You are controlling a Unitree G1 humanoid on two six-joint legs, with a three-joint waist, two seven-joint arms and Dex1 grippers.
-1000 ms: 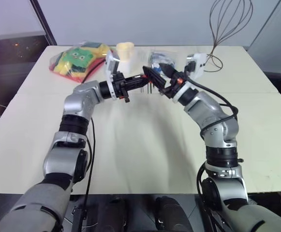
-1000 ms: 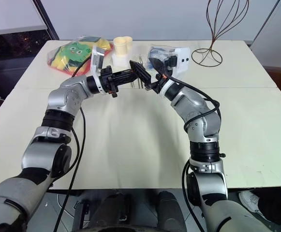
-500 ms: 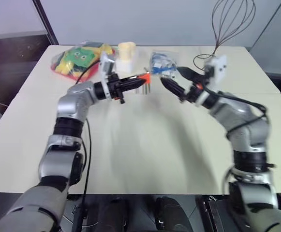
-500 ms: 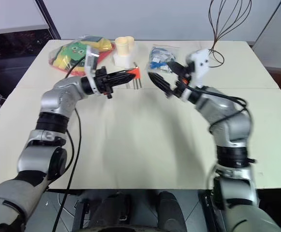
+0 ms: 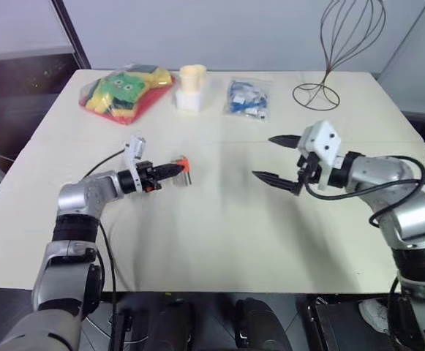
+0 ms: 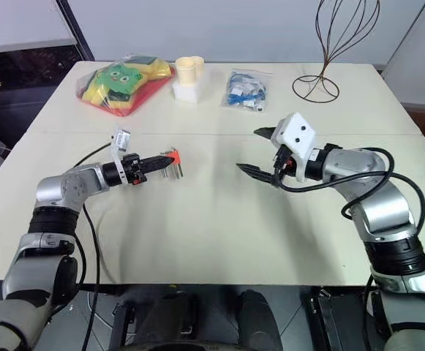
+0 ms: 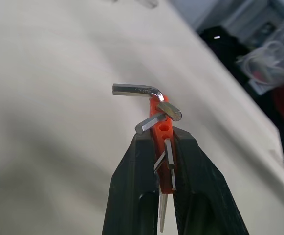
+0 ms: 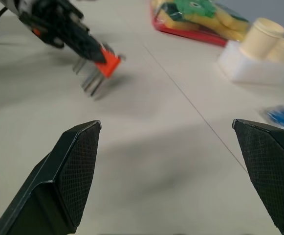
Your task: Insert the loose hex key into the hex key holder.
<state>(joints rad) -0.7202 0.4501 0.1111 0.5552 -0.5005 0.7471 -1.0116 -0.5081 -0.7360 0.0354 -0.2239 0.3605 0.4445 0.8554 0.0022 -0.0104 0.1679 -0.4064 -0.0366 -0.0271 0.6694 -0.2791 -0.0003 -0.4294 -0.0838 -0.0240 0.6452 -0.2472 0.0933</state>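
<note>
Left hand [image 7: 163, 161] pinches the hex key holder [image 7: 162, 132]; right hand [image 5: 274, 157] gapes wide, holding nothing.

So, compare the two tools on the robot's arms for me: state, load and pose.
The left tool is closed on the orange hex key holder, while the right tool is spread wide with nothing between its fingers. The left tool sits low, close to the table; the right tool hangs higher above it. They share black fingers and point inward toward each other over the middle of the table.
</note>
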